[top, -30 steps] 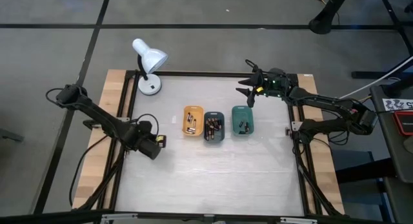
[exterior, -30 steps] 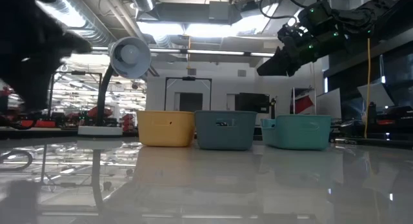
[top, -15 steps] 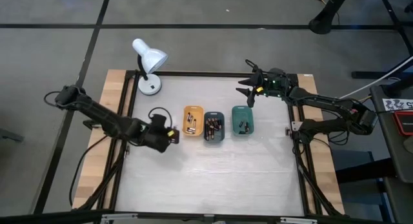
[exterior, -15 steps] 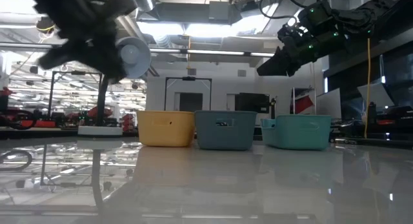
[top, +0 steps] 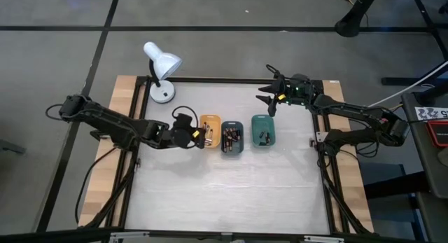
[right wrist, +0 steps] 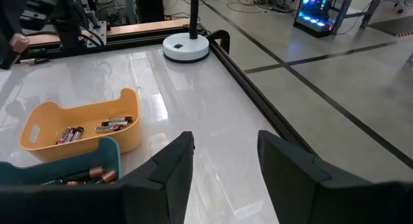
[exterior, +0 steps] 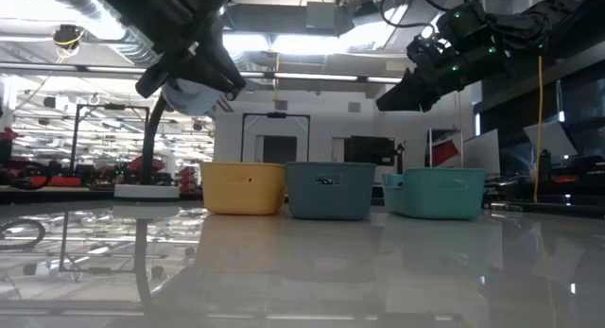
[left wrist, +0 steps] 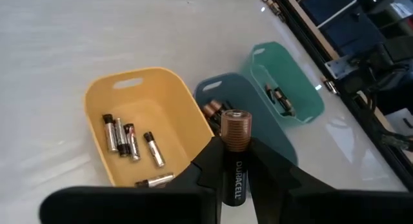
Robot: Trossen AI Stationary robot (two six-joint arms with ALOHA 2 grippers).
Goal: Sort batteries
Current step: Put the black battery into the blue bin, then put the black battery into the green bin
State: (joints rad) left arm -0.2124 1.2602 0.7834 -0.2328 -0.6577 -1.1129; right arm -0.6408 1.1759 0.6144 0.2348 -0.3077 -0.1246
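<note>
The left gripper [left wrist: 235, 161] hovers just beside the orange tray [top: 209, 130], its jaws clamped on an upright Duracell battery [left wrist: 235, 153] with a copper top. Smaller batteries [left wrist: 129, 139] lie in the orange tray, more in the dark teal tray [top: 232, 139] and the green tray [top: 264, 131]. The right gripper [top: 270, 92] waits above the surface's [top: 231, 194] far edge, jaws parted and empty.

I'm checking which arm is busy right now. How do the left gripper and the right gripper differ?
The left gripper is shut on a Duracell battery, above the orange tray; the right gripper holds nothing, its jaws open. The left one is beside the trays; the right one hangs near the table's far edge, beyond the green tray. Both are raised off the table.
</note>
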